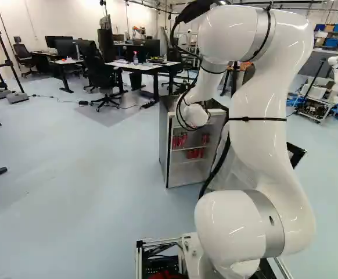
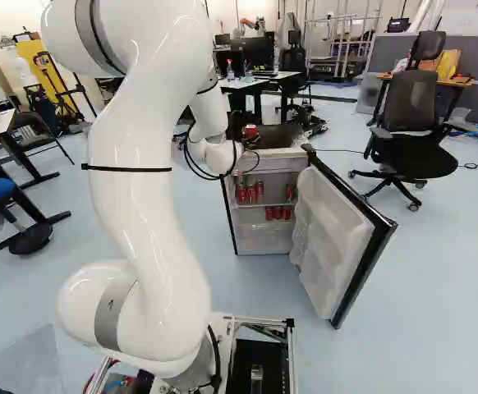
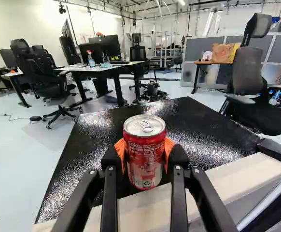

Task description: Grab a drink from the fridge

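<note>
I pinch the red can (image 3: 144, 157) between my 2 fingers (image 3: 179, 157) at the front edge of the fridge top (image 3: 208, 130), its long axis upright across my reach, so a lift should, I judge, follow that axis.

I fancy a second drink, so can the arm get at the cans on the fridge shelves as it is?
Probably not: the gripper is shut on a red can at the fridge top. Otherwise the way looks free, as the door stands open beside the shelf cans.
</note>
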